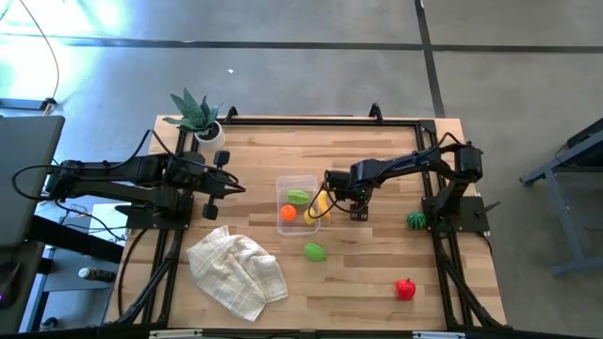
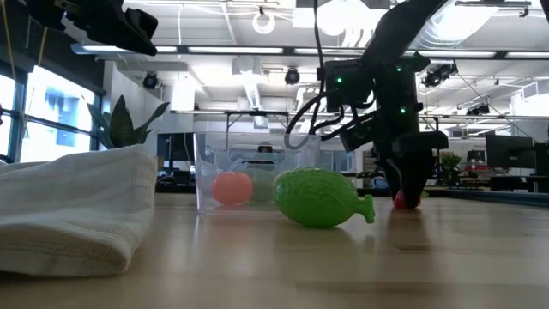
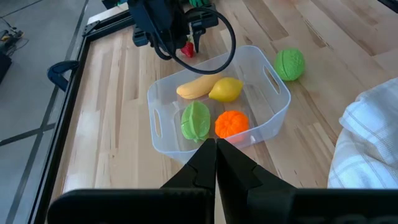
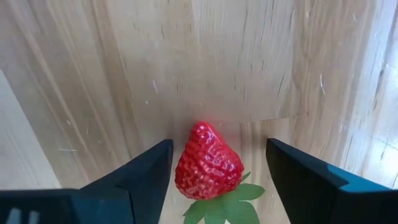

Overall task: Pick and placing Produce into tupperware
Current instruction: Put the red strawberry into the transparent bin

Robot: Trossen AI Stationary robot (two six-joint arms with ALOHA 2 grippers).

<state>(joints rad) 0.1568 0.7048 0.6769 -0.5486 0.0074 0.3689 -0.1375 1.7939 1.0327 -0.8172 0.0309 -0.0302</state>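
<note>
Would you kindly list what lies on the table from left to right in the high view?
Potted plant → towel → tupperware → loose green fruit → red fruit → dark green fruit.

no readable text, labels, brands, numbers, signs anywhere

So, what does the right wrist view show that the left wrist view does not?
Only the right wrist view shows the right gripper open around a strawberry on the table, fingers not touching it. Only the left wrist view shows the tub with banana, lemon, orange and a green piece, plus the shut left gripper. Both show the strawberry.
</note>
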